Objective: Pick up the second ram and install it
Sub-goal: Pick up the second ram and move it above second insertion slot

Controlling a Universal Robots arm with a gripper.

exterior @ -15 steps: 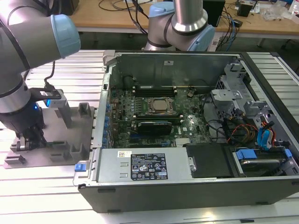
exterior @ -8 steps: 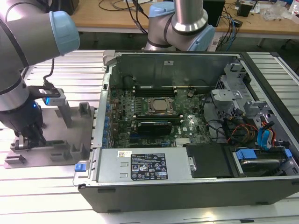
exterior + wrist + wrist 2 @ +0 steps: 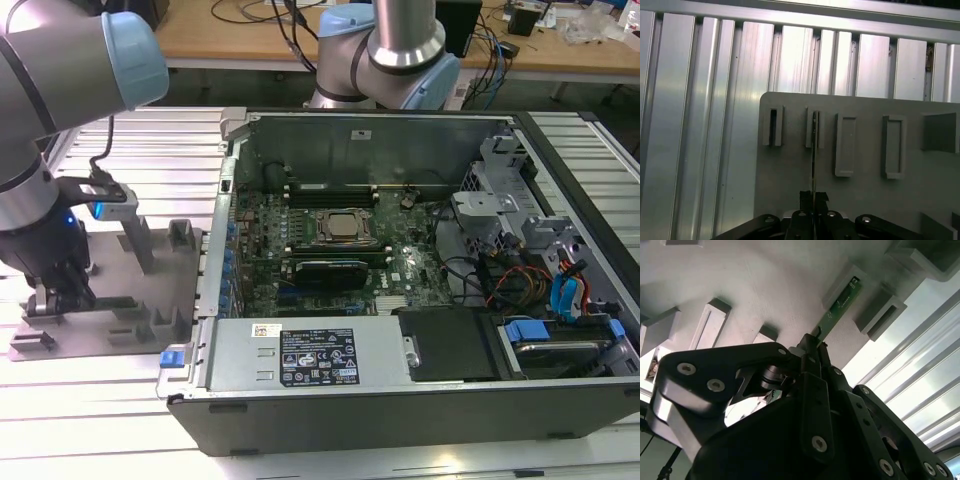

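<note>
2nd ram (image 3: 841, 304) clamped in hand (image 3: 812, 345), on fixture (image 3: 765, 285).

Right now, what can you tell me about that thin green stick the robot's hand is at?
The green stick is a long, thin, flat circuit board, seen edge-on in the first wrist view. Its far end sits in a slotted block on the grey fixture plate; the hand pinches it near its middle.
</note>
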